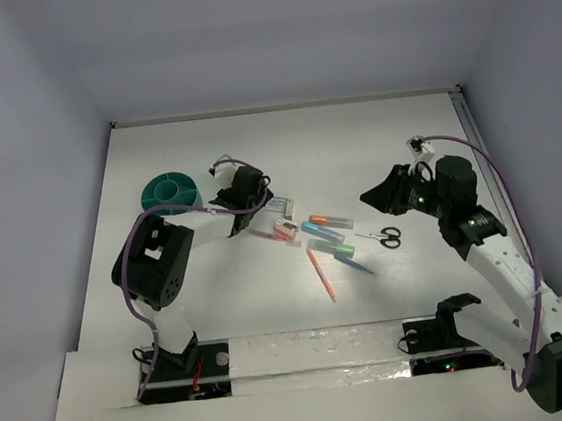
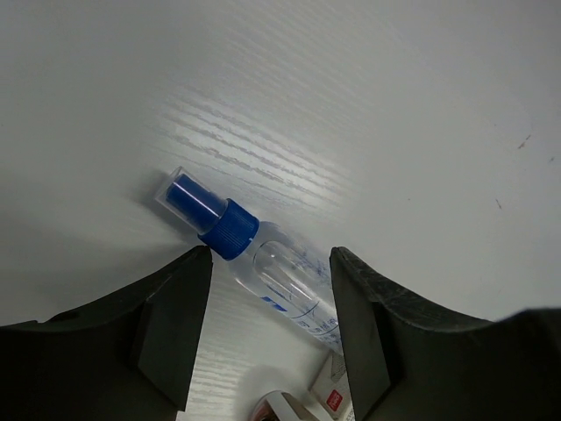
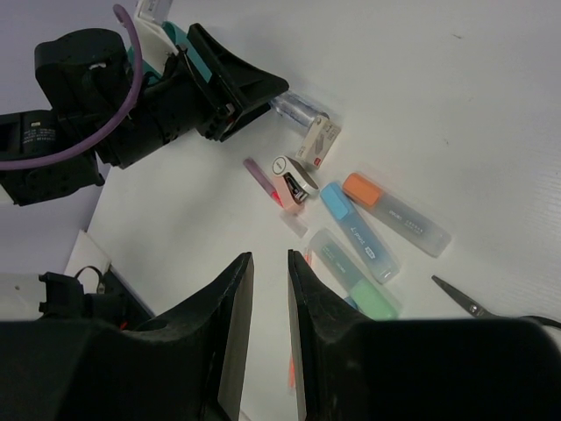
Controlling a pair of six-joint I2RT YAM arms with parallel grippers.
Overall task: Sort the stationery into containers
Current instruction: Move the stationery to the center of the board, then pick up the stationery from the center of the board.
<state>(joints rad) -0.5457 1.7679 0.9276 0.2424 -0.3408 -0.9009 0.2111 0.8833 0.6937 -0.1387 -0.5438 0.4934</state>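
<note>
Pale walls (image 1: 33,146) close in a white bench (image 1: 374,140), which has bare room along its far side and right edge. From above, the teal pot (image 1: 171,193) stands at the left, just beside the left arm (image 1: 156,264) and apart from the pens and markers (image 1: 324,236) clustered at centre. The scissors (image 1: 388,236) lie at the cluster's right end. Only the left wrist view shows the left hand (image 2: 272,263) spread wide, its fingers either side of the blue-capped tube (image 2: 285,281), which lies flat; the hand grips nothing. The right wrist view sharpens the cluster: an orange marker (image 3: 394,210), a blue marker (image 3: 355,232) and a green marker (image 3: 355,281) side by side, a pink pen (image 3: 263,180) and a small box (image 3: 320,140). The right hand (image 3: 270,263) hangs right of the cluster, fingers narrowly parted and empty.
</note>
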